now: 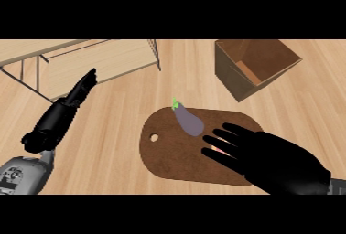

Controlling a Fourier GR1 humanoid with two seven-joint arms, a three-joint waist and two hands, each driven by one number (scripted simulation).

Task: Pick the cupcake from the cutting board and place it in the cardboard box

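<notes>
- My left hand rests by the surface's left edge, fingers straight, out of the way.
- Eggplant on the cutting board: not my target.
- My right hand hovers spread wide over the board's right edge, mostly hiding the cupcake, I'd guess to grab it.
- Cardboard box sits open at the far right corner.

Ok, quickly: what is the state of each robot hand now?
Left robot hand: open, fingers straight, holding nothing.
Right robot hand: open, fingers spread over the cupcake on the board, not curled round it yet.
</notes>
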